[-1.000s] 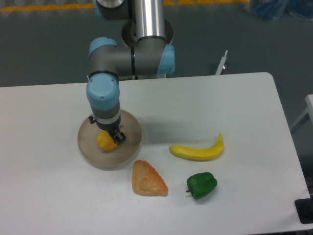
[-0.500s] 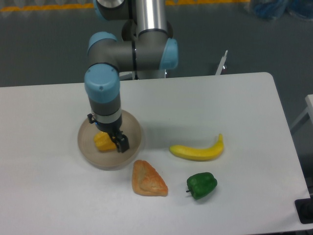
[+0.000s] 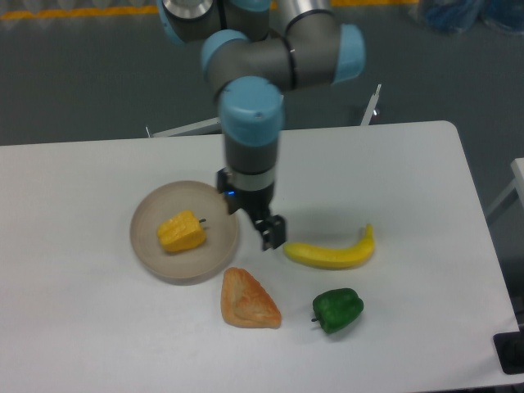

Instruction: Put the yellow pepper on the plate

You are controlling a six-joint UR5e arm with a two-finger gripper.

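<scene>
Yellow pepper [image 3: 181, 232] lies on its side in the plate [image 3: 148, 251] toward the worktop's left edge; gripper [image 3: 270, 232] empty beside the plate's right rim, jaw gap not discernible.

No text, label, brand, number or sign can be read anywhere in the frame, neither on the arm nor on anything lying on the table.

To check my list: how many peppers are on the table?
2. The yellow pepper lies on the plate; the green pepper lies on the table below the banana. None seems hidden.
</scene>
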